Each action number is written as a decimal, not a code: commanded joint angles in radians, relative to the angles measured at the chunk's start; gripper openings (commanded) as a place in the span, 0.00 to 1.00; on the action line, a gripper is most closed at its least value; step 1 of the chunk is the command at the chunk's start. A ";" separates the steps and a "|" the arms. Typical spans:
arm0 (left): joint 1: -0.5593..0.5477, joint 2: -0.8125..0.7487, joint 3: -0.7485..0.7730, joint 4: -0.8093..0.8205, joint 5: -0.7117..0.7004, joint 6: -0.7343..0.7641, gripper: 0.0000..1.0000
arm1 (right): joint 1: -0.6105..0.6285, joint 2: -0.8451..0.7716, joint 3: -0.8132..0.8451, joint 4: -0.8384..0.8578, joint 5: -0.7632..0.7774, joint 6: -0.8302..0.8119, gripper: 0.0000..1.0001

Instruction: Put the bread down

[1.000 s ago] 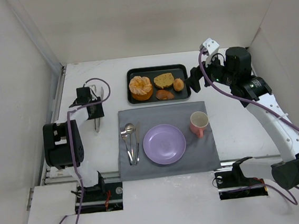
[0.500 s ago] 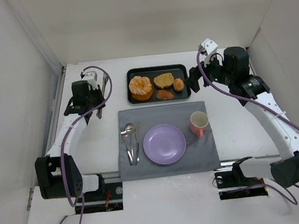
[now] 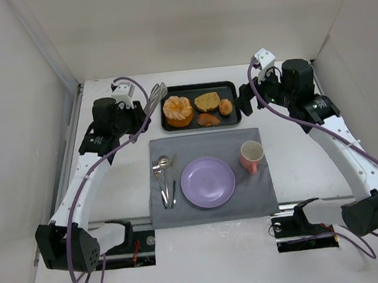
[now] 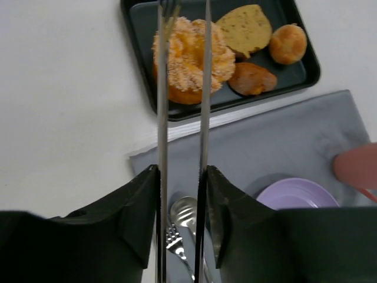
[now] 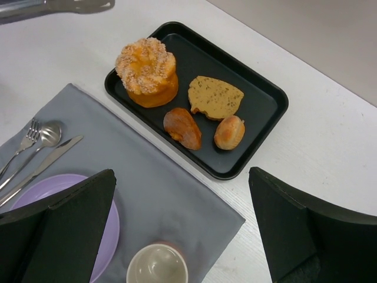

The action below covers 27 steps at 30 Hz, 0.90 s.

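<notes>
The bread (image 3: 226, 106) is a small round golden bun at the right end of the black tray (image 3: 197, 88), beside a square brown slice and a small brown pastry. It also shows in the left wrist view (image 4: 288, 43) and in the right wrist view (image 5: 229, 132). My left gripper (image 3: 133, 117) is shut on metal tongs (image 3: 155, 98), whose tips reach the tray's left corner. In the left wrist view the tongs (image 4: 203, 88) point over the large orange pastry (image 4: 185, 59). My right gripper (image 3: 244, 101) is open and empty, above the table just right of the tray.
A grey placemat (image 3: 205, 140) lies in front of the tray. On it are a purple plate (image 3: 207, 182), a pink cup (image 3: 251, 154) to the right and cutlery (image 3: 165, 177) to the left. White walls close in the table on the left, back and right.
My left arm has swung up and to the right, carrying the tongs from the left of the table to the tray's left corner. The right arm has barely moved.
</notes>
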<state>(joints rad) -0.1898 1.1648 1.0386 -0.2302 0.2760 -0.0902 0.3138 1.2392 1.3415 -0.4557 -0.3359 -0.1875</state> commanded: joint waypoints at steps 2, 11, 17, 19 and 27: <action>-0.052 -0.036 0.054 0.000 0.063 -0.025 0.38 | -0.001 -0.015 0.004 0.057 0.040 -0.009 1.00; -0.178 0.042 0.094 -0.012 0.074 -0.025 0.43 | -0.001 -0.056 -0.005 0.086 0.089 -0.009 1.00; -0.275 0.134 0.165 -0.003 0.054 -0.025 0.43 | -0.001 -0.090 -0.015 0.124 0.204 0.000 1.00; -0.312 0.197 0.204 -0.003 0.045 -0.014 0.43 | -0.001 -0.125 -0.024 0.138 0.277 0.010 1.00; -0.376 0.397 0.334 -0.003 -0.009 0.006 0.41 | -0.001 -0.156 -0.024 0.163 0.388 0.010 1.00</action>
<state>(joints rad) -0.5598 1.5475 1.2972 -0.2672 0.2985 -0.1009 0.3138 1.0954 1.3182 -0.3542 -0.0132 -0.1867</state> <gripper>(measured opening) 0.421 0.998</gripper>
